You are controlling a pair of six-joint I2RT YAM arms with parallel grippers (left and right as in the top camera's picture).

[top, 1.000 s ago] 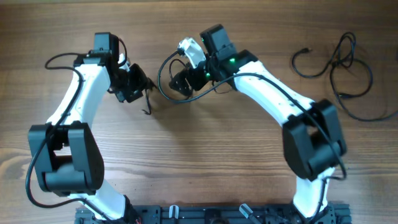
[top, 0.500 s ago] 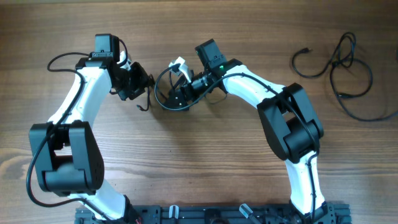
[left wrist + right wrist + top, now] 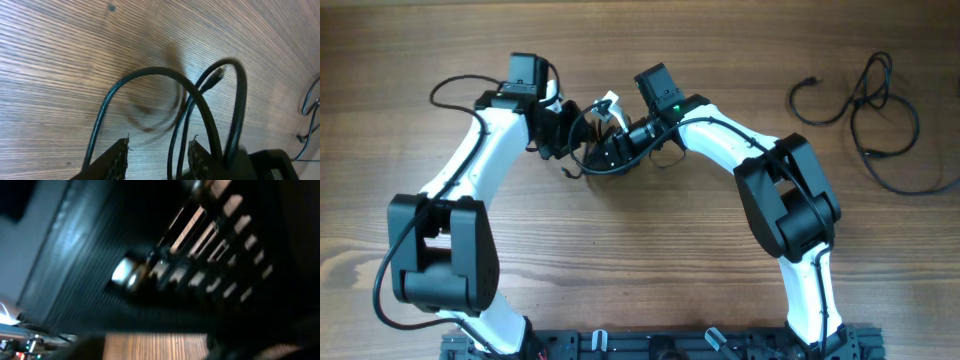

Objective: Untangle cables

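Observation:
A thin black cable (image 3: 588, 170) hangs looped above the wooden table between my two grippers. My left gripper (image 3: 567, 140) is right beside the right gripper (image 3: 612, 148), at that loop. In the left wrist view the left gripper (image 3: 159, 156) is open. Two strands of the cable (image 3: 160, 71) run between its fingers, close to the right finger, and a small plug end (image 3: 217, 75) shows near the top of the arching loops. The right wrist view is dark and blurred, and its fingers do not show.
A second set of loose black cables (image 3: 866, 92) lies in long loops at the table's far right. The arm bases stand at the front edge (image 3: 650, 345). A strip of wooden table (image 3: 155, 347) shows in the right wrist view.
My left arm has swung right, bringing its gripper up against the cable loop and the right gripper. The right arm folded in a second ago and has held still since.

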